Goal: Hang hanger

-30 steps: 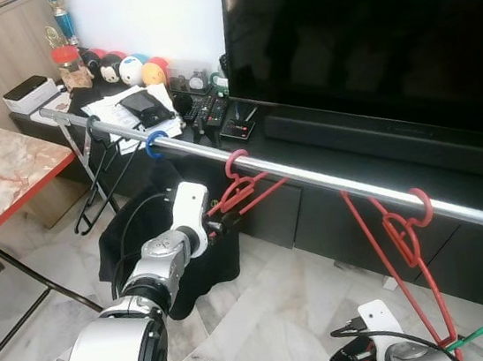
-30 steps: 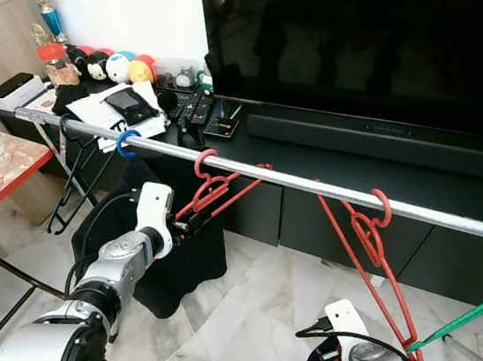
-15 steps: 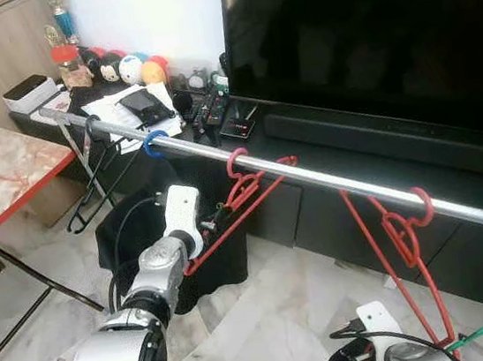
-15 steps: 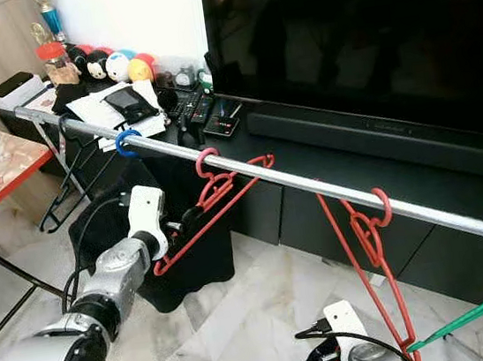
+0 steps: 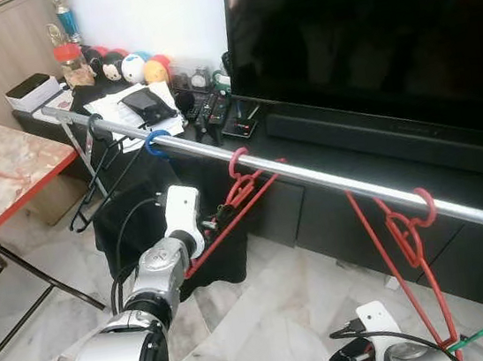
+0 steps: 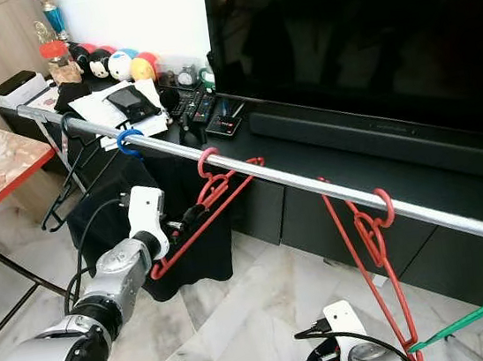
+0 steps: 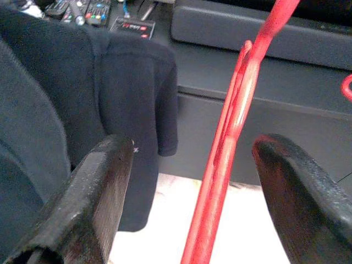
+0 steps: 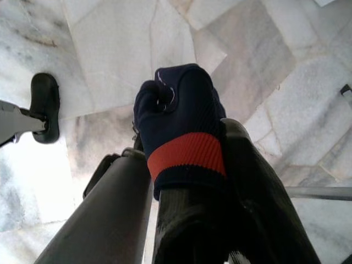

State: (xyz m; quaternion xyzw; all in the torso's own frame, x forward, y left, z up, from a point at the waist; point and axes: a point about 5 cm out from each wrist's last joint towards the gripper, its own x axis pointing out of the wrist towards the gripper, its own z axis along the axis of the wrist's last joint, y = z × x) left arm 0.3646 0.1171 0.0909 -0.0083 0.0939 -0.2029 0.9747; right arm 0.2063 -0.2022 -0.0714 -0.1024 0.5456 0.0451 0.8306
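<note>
R gripper (image 8: 187,181): lowest and nearest, hanging by the marble floor (image 8: 110,38); fingers clenched on a navy sock w/ red band (image 8: 184,137). Idle for this step.
L arm: extended fwd from lower left, wrist just below the rail.
L gripper (image 7: 192,181): fingers released, spread wide. Red hanger bar runs btwn them; wrist view shows a gap on both sides, no contact.
Red hanger (image 5: 241,191): hook over the silver rail (image 5: 312,177), body tilted, lower bar slanting down-left toward L gripper. Hook appears seated, but partly hard to read at this res.
2nd red hanger (image 5: 407,239): hung on same rail, further to robot's R, hanging straight.
Other rail items: blue hook (image 5: 156,143) and black hangers (image 5: 99,177) toward the far L end; dark garment (image 7: 126,110) draped below.
Beyond rail: black TV console (image 5: 344,211) w/ remotes, large TV (image 5: 365,39), toys at back L.
L side: marble-top table w/ red edge (image 5: 1,176), apart from the work.
Step in hand (judgement): release stage; hanger looks placed, task near done.
Next move calls for: draw L gripper back and down w/o snagging the slanted bar, then check the hanger settles plumb.
Risk: a finger catching the bar could lift the hook off the rail.
</note>
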